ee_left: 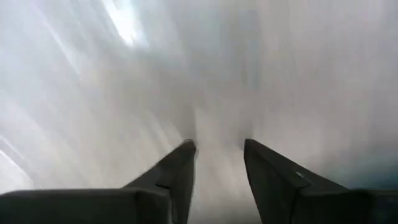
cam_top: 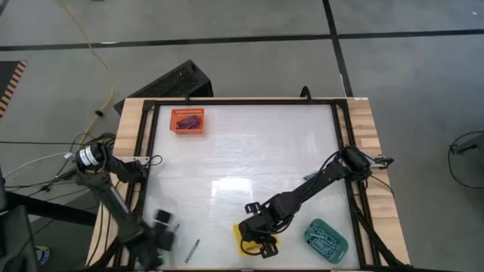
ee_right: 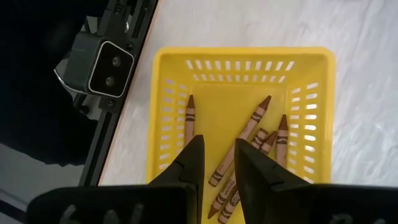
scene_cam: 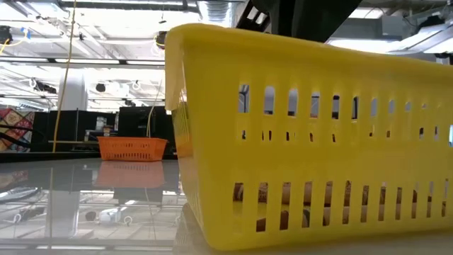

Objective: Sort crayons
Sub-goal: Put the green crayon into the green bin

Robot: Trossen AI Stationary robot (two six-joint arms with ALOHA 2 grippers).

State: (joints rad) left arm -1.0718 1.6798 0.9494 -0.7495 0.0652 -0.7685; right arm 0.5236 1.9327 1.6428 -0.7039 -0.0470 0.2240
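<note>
Over the yellow tray (ee_right: 314, 93), near the table's front edge, the right gripper (ee_right: 216, 158) hangs w/ its fingers a bit apart and nothing between them. Brown crayons (ee_right: 239, 140) lie in the tray just under it. More crayons sit in the teal tray (cam_top: 327, 239) beside it and in the orange tray (cam_top: 187, 121) at the far side. Some crayons lie loose on the table (cam_top: 249, 151). The left gripper (ee_left: 217, 155) is near the front left corner, fingers apart, holding nothing; that view is blurry, so prob. just above the table.
</note>
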